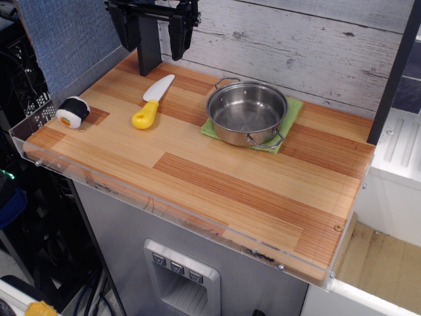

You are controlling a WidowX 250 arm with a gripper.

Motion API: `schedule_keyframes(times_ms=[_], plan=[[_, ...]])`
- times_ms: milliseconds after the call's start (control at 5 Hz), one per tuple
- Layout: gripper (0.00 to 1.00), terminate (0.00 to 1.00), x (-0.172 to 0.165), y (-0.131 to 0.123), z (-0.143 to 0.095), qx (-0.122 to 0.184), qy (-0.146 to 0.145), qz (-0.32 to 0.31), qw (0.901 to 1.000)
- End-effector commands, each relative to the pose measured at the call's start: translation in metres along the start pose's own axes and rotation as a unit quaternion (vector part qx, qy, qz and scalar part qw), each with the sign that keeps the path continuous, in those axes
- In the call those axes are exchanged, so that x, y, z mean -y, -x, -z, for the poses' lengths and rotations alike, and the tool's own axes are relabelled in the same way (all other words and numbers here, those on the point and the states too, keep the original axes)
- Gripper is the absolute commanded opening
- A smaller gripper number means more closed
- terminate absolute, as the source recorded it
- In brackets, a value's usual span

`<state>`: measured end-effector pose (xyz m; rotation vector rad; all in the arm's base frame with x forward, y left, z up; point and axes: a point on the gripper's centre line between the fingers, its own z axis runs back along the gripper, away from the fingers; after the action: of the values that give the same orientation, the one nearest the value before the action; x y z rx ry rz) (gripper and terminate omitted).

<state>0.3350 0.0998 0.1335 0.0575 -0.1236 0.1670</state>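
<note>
Wooden tabletop (217, 191) carries a steel pot (247, 112), padded by a green cloth (293, 108), right of the tool (152, 29), which hangs released and empty, the yellow-handled knife (152, 102) lying nearest below it, a sushi roll (72, 112) farther left.

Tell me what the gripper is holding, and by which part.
Nothing. The black gripper hangs open and empty, apart from the yellow-handled white plastic knife lying nearest it.

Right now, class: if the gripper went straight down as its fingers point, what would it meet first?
The gripper would probably meet the knife; depth is unclear.
</note>
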Motion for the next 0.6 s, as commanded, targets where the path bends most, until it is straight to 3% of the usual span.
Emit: schedule_keyframes(times_ms=[0, 400], plan=[[1.0, 0.0, 0.0, 0.0, 0.0, 0.0, 0.0, 0.0, 1.0], [1.0, 0.0, -0.065, 0.023, 0.016, -0.003, -0.008, -0.017, 0.9998]])
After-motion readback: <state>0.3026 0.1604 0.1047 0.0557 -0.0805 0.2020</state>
